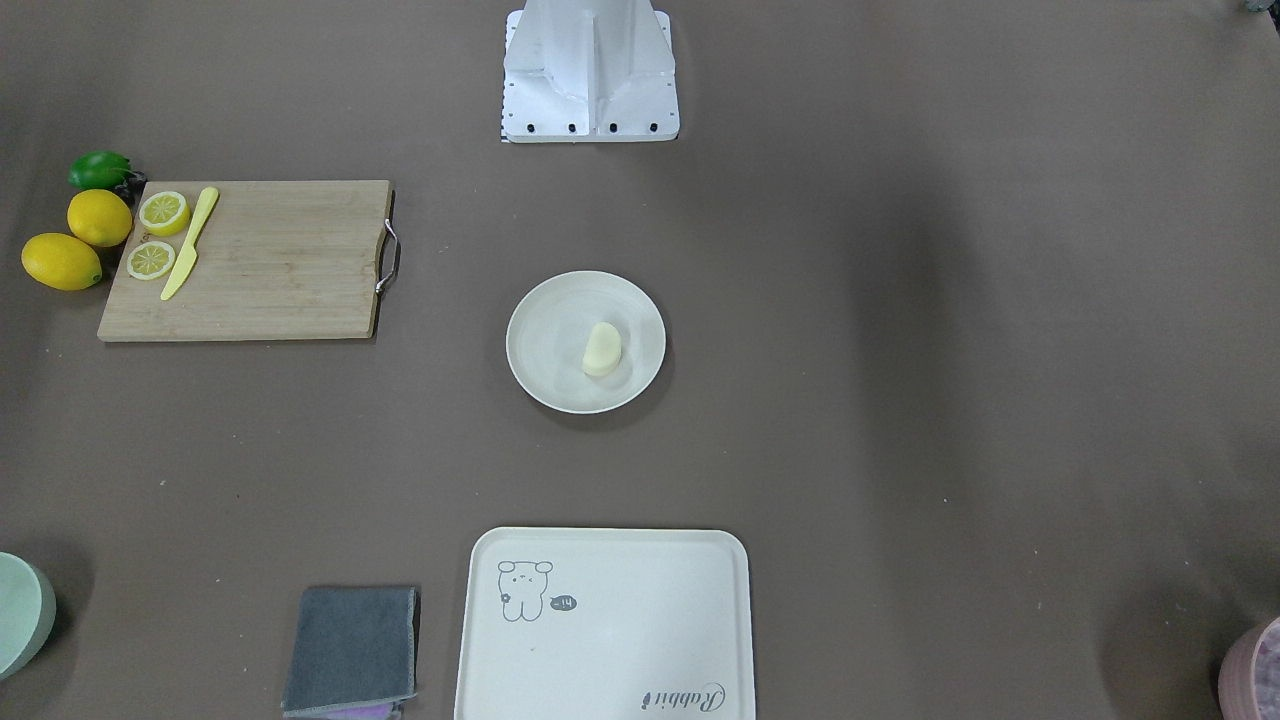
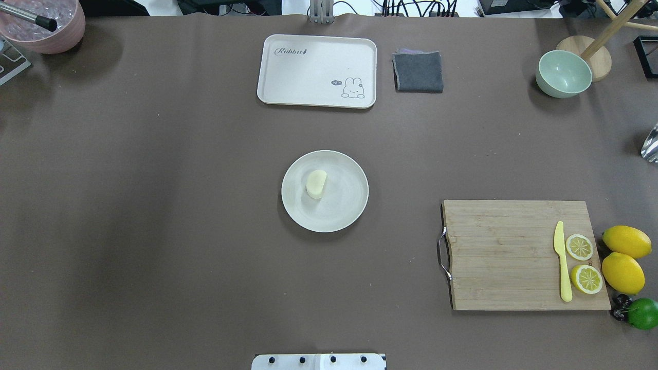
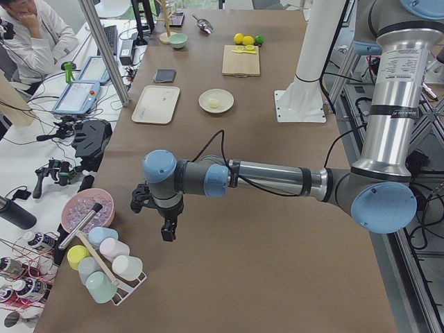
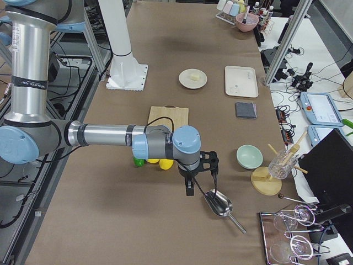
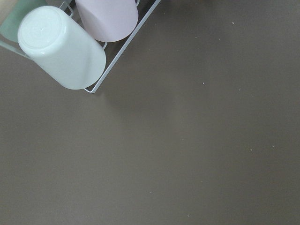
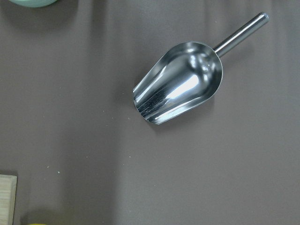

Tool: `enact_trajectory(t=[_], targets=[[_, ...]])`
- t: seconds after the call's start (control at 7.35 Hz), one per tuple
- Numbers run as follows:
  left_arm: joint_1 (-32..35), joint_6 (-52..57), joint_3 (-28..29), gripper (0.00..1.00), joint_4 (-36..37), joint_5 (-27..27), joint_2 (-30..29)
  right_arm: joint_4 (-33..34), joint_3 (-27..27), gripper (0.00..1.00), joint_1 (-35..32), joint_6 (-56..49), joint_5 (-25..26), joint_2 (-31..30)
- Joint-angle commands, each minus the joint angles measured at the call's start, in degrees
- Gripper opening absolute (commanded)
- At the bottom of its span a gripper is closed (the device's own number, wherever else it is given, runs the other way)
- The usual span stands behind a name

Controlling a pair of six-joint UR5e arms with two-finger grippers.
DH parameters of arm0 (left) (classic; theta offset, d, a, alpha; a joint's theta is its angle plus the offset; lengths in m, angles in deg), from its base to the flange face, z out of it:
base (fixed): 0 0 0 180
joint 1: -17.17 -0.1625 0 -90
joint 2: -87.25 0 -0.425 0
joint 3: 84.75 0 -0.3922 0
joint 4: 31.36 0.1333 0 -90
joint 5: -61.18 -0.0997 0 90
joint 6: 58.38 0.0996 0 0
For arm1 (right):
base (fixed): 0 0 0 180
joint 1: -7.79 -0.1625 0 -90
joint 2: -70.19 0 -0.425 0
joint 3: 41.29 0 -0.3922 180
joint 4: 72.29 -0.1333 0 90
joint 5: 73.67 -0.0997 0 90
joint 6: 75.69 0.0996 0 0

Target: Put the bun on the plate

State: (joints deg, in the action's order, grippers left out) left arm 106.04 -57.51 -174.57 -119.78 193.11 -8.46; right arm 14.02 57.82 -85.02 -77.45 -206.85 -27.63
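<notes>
The pale cream bun (image 2: pixel 316 184) lies on the round off-white plate (image 2: pixel 345 208) at the middle of the table, a little off the plate's centre; the front-facing view shows the bun (image 1: pixel 602 349) on the plate (image 1: pixel 540 345) too. Neither arm is near it. My left gripper (image 3: pixel 166 229) hangs over the table's end on the robot's left, by a cup rack. My right gripper (image 4: pixel 199 183) hangs at the opposite end, above a metal scoop. Both show only in the side views; the right one is open, but I cannot tell whether the left is open or shut.
A cream printed tray (image 2: pixel 316 71) and a grey cloth (image 2: pixel 418 72) lie beyond the plate. A cutting board (image 2: pixel 514 254) carries a yellow knife (image 2: pixel 563 262) and lemon slices, with lemons (image 2: pixel 623 257) beside it. Green bowl (image 2: pixel 563 74), steel scoop (image 6: pixel 180 89), cup rack (image 5: pixel 70 42).
</notes>
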Motion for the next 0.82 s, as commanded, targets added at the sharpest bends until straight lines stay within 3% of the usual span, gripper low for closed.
enact_trajectory(t=[0.0, 0.68], targets=[[-0.1, 0.01, 0.09, 0.98, 0.0, -0.01, 0.0, -0.01, 0.21, 1.0, 0.0, 0.0, -0.06, 0.0], [-0.1, 0.01, 0.0, 0.98, -0.09, 0.08, 0.7, -0.01, 1.52, 1.0, 0.0, 0.0, -0.76, 0.0]])
